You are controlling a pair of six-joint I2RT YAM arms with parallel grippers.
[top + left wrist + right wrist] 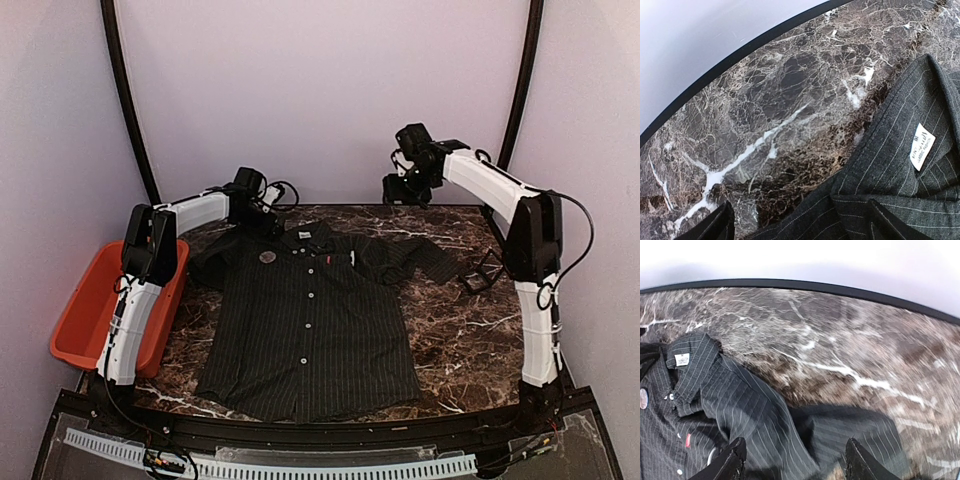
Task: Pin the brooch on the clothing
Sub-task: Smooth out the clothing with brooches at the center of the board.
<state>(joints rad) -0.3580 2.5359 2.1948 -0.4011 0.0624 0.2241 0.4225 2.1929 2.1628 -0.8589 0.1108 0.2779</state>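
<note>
The clothing (305, 325), a dark pinstriped short-sleeved shirt with white buttons, lies flat and face up on the marble table (460, 330). A small round brooch (268, 257) sits on its chest, left of the button line; it also shows at the left edge of the right wrist view as the brooch (642, 398). My left gripper (264, 216) hovers low by the collar's left side, and the left gripper (802, 230) is open with nothing held over the clothing (900, 165). My right gripper (405, 188) is raised at the back right, and the right gripper (796, 462) is open above the clothing's sleeve (850, 435).
An orange-red bin (95, 310) stands on the table at its left edge beside the left arm. A small black wire stand (482, 270) sits on the marble right of the shirt's sleeve. A white collar label (921, 146) and a tiny red chest tag (688, 440) show.
</note>
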